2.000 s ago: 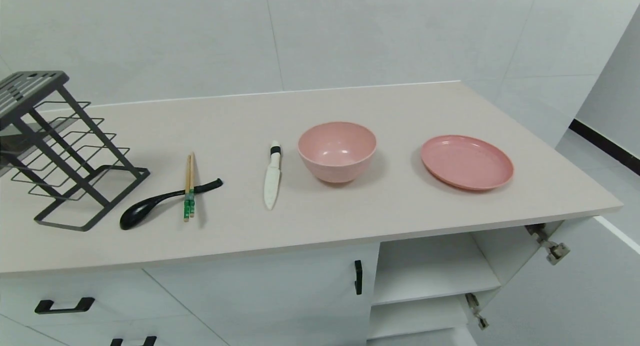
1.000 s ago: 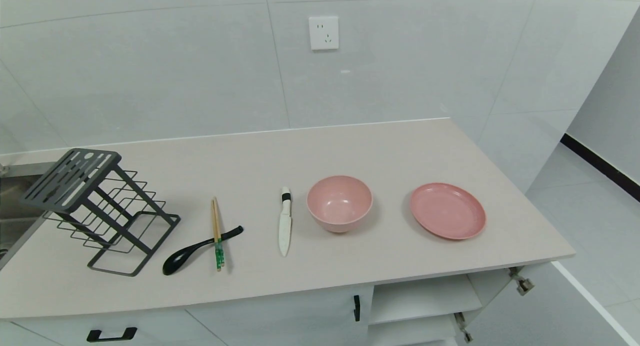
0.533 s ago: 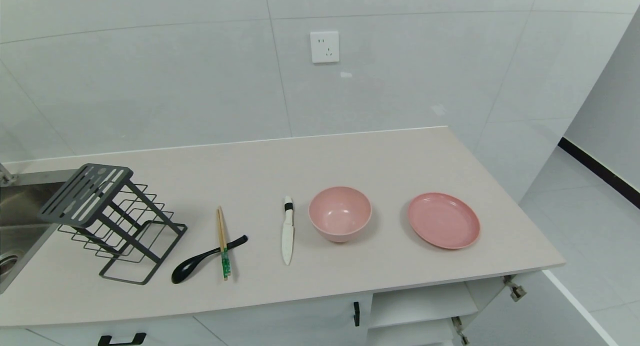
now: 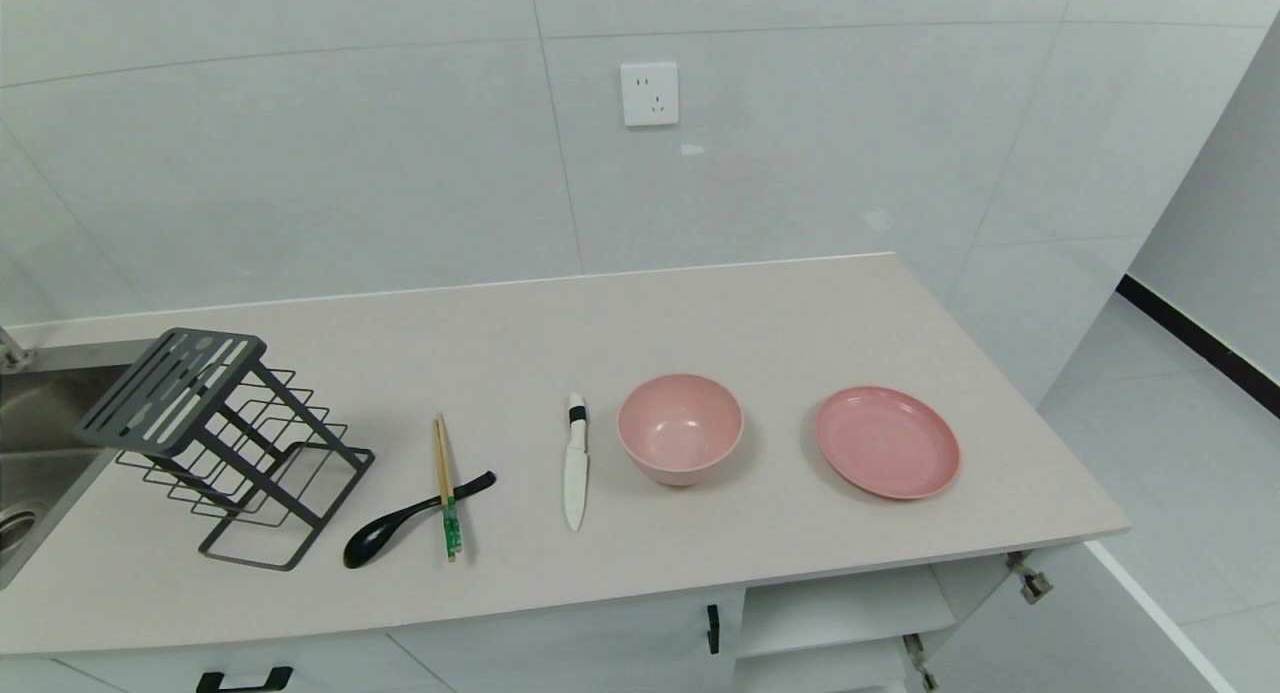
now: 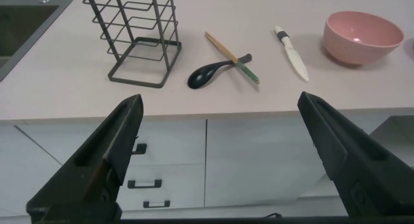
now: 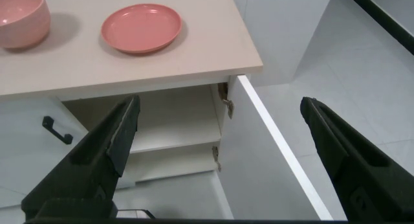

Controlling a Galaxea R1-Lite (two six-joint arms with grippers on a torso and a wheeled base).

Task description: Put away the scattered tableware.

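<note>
On the beige counter [image 4: 700,313] lie, from left to right, a black spoon [image 4: 400,525] crossed by a pair of chopsticks [image 4: 446,488], a white knife [image 4: 574,463], a pink bowl [image 4: 680,428] and a pink plate [image 4: 887,441]. My left gripper [image 5: 220,153] hangs open in front of the counter's edge, well short of the spoon [image 5: 210,72], chopsticks [image 5: 231,57], knife [image 5: 291,52] and bowl [image 5: 363,36]. My right gripper [image 6: 220,153] is open too, before the open cabinet, with the plate [image 6: 141,27] and bowl [image 6: 22,18] farther off.
A dark wire rack [image 4: 215,428] stands at the counter's left, beside a steel sink [image 4: 30,443]. Under the plate, a cabinet [image 6: 162,130] stands with its door [image 6: 278,156] swung open and bare shelves inside. Drawers with black handles [image 5: 143,184] sit below the rack.
The head camera has risen and pulled back, so the whole scene sits lower and smaller, with the wall socket and sink now in view. The tableware itself has not moved.
</note>
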